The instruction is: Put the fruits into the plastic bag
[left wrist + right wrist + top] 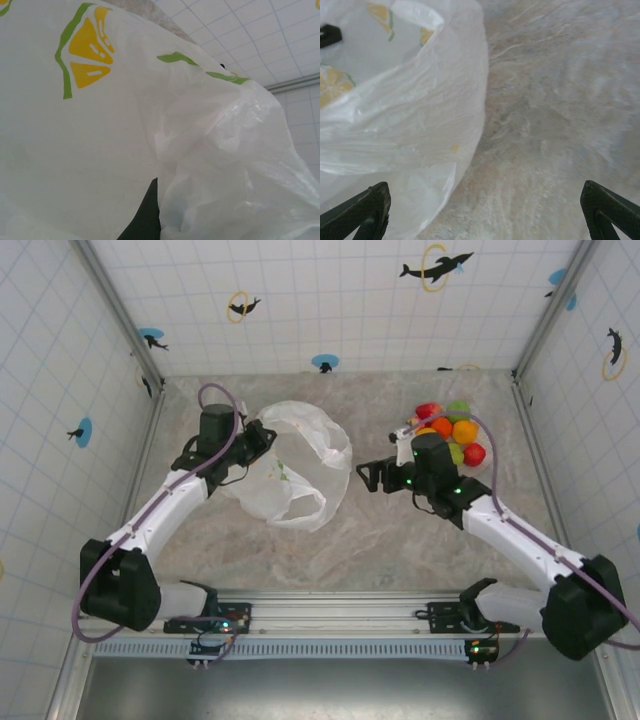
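The plastic bag point(292, 468) lies crumpled left of the table's middle, white with yellow citrus prints, its mouth facing right. My left gripper point(260, 436) is shut on the bag's upper left edge. In the left wrist view the bag's film point(100, 125) wraps one dark finger point(147, 217). Several fruits point(452, 432), orange, green and red, sit in a heap at the back right. My right gripper point(372, 477) hovers between bag and heap, open and holding nothing. In the right wrist view its gripper point(485, 192) spans bare table, with the bag point(395, 100) to the left.
Tiled walls with dolphin stickers close in the table on three sides. A metal rail point(330, 612) carrying both arm bases runs along the near edge. Bare marble table point(400, 540) lies in front of the bag and under the right arm.
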`<move>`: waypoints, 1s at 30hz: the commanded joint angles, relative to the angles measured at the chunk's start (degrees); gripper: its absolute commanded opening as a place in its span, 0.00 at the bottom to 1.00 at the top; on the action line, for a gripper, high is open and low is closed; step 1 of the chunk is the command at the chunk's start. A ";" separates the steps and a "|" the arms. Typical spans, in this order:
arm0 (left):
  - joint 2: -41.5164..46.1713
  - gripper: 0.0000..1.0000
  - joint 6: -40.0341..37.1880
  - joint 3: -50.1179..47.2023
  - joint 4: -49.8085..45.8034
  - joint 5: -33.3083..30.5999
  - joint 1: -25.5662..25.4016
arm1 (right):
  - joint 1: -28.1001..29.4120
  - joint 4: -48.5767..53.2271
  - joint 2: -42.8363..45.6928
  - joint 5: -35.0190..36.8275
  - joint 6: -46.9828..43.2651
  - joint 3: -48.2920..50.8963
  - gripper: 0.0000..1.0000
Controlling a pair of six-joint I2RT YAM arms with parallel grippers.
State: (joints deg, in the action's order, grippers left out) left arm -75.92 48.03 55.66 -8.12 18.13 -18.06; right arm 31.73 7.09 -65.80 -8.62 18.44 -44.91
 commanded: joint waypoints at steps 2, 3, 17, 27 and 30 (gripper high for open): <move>-0.81 0.00 1.67 -0.81 2.26 -0.63 -0.11 | -5.58 9.78 3.30 2.16 -1.10 -2.38 1.00; -0.81 0.00 1.72 -0.83 2.25 -0.64 -0.13 | -7.35 10.39 3.78 2.82 -1.33 -2.47 1.00; -0.81 0.00 2.46 -2.26 3.32 -0.12 -0.14 | -18.99 10.17 -17.92 13.65 -9.54 -16.57 0.99; -1.69 0.00 1.80 -2.88 2.76 0.58 -0.21 | -19.11 16.74 -35.52 18.49 -17.15 -31.64 0.99; -1.95 0.00 1.80 -3.01 2.86 0.91 -0.20 | -18.91 19.64 -39.14 20.09 -18.07 -35.32 0.99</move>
State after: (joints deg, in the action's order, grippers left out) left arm -77.21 49.67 53.08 -5.65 18.41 -18.06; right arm 12.75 22.20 -102.63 8.71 2.92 -76.16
